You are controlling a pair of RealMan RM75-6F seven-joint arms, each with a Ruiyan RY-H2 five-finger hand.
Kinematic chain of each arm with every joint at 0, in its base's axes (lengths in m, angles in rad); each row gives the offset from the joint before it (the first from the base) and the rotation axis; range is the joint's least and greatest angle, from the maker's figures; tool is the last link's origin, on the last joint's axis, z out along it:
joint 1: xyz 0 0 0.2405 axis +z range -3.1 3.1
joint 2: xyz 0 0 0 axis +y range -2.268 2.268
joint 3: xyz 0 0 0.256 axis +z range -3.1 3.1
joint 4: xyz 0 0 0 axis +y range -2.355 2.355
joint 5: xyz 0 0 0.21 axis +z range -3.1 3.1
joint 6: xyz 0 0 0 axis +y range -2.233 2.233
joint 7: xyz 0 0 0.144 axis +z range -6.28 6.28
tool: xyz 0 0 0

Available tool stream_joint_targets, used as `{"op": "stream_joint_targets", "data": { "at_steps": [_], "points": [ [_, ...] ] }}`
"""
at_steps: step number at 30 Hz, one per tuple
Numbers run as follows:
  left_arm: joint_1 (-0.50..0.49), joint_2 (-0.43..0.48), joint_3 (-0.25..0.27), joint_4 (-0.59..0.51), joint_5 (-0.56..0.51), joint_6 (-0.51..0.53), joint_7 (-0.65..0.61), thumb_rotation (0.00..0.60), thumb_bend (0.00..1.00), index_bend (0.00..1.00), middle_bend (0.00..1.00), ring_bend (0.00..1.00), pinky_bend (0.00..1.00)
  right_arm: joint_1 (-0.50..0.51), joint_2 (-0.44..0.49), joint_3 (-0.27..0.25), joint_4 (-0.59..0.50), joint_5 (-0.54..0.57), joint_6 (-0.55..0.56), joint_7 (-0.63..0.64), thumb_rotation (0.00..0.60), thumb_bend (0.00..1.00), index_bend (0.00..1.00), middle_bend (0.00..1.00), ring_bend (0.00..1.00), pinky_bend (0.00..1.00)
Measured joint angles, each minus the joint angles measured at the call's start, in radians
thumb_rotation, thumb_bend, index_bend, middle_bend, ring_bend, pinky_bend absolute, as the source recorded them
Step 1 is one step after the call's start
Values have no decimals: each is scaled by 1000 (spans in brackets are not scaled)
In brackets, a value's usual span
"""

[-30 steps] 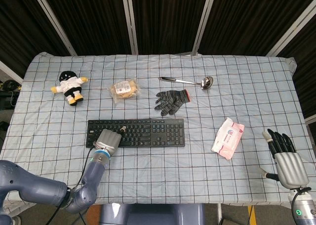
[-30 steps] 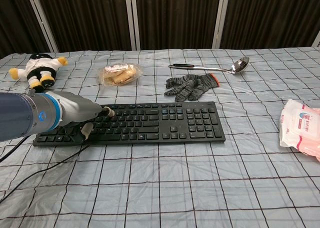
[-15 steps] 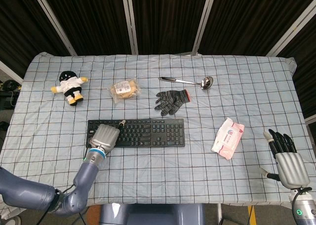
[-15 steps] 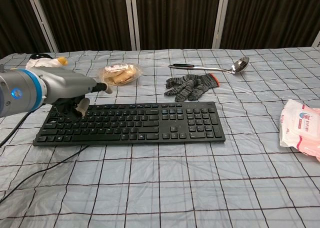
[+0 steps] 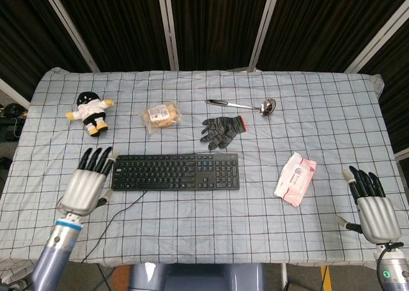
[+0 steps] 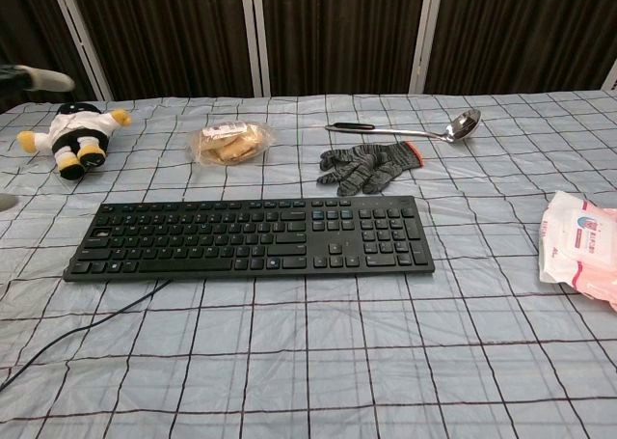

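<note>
My left robot hand [image 5: 88,181] hangs over the near left part of the bench [image 5: 211,233]. It is released, the fingers are straight and spread, and it holds nothing. Its fingertips point away from me and lie just beside the left end of the black keyboard [image 5: 176,171]; I cannot tell if they touch it. In the chest view only a blurred tip of this robot hand shows at the left edge.

My right robot hand [image 5: 372,206] is at the near right corner of the bench, also released with the fingers apart and empty. It shows in the head view only. The thing nearest to it is the pink pack of wipes [image 5: 294,177], which lies flat on the checked cloth [image 5: 319,112], a little to its left and apart from it.

The keyboard lies flat across the middle of the bench, with its long side toward me. Its cable [image 6: 67,338] runs from the left end toward the near edge.

Behind the keyboard a grey knitted glove [image 5: 222,130] lies on the cloth, and further back lies a metal ladle [image 5: 243,104] with the bowl to the right. To the left of the glove is a bag of bread [image 5: 160,116]. Far left lies a small plush doll [image 5: 90,112] in black and white.
</note>
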Motion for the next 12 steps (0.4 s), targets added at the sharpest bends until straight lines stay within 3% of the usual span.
{"op": "stream_joint_targets", "data": {
  "at_steps": [6,12],
  "points": [
    [168,34,55,154,160,119,-146,600,134,0,0,0,0,-2,-5,2,3,-6,10,-6,600,64,12,0,0,0],
    [282,45,62,295,243,173,-265,600,130,0,0,0,0,-2,-14,1,15,-20,19,-6,600,65,12,0,0,0]
  ]
}}
